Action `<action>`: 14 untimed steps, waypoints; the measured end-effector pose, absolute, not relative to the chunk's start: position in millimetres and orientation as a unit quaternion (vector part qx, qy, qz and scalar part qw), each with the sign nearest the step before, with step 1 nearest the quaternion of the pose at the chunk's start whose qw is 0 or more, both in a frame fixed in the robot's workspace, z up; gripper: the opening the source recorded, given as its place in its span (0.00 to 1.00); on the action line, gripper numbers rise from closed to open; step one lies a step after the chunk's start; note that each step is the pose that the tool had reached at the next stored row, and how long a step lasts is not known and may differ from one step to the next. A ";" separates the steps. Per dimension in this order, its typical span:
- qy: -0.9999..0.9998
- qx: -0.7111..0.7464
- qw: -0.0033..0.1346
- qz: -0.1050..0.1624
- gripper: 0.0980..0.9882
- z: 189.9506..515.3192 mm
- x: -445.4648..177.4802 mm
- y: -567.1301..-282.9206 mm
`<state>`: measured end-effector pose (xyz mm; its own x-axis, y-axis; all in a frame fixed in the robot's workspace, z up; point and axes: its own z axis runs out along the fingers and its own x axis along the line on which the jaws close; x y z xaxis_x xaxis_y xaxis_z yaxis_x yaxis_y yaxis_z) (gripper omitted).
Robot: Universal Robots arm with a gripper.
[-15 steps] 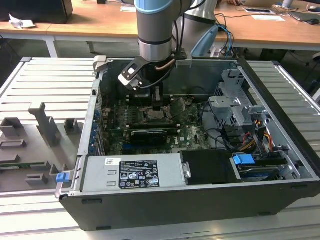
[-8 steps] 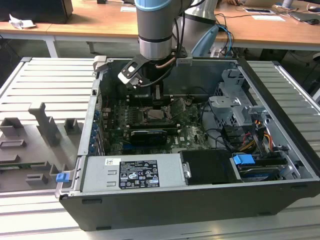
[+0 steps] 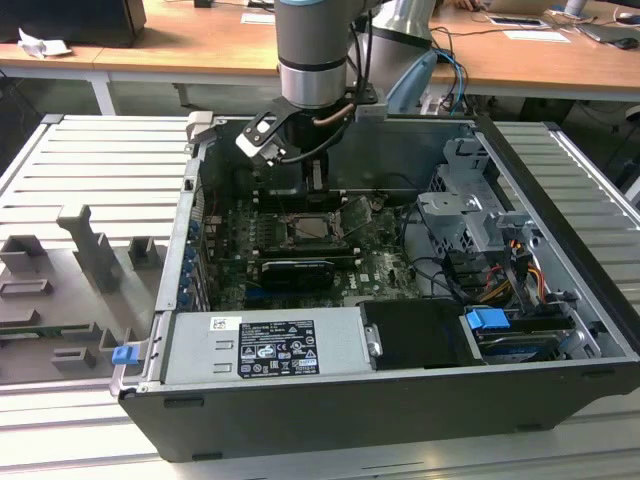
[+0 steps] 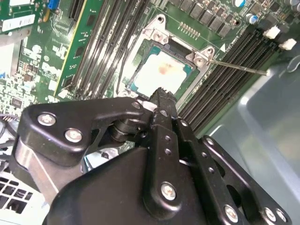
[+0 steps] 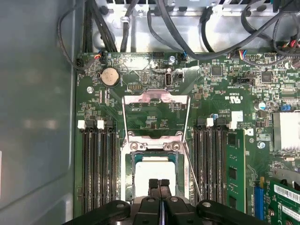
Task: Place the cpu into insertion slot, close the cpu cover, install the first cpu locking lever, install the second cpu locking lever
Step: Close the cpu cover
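The cpu, a pale square chip, lies flat in the insertion slot on the green board; the second wrist view shows the cpu seated inside the slot's metallic rim. The cpu cover, a silver frame, stands swung open off the slot's hinge edge, and in the exterior view the cover tilts up on that view's right of the slot. Thin lever rods stick out unlatched beside the slot. My gripper hangs just above the cpu, shut, holding nothing.
Long black memory slots flank the socket on both sides. The grey case wall is close by. Cables and a drive cage sit beyond the open cover. A power supply lies along the case front.
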<state>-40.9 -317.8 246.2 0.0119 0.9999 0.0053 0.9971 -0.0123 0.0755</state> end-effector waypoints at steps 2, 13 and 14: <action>0.702 0.711 0.025 0.028 0.01 245.9 -35.0 -317.8; 0.702 0.711 0.024 0.027 0.01 257.9 -23.8 -317.7; 0.702 0.711 0.023 0.026 0.01 257.9 -21.7 -317.7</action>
<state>-21.7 -317.7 257.9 0.0120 0.9999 0.0054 0.9975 -0.0123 0.0698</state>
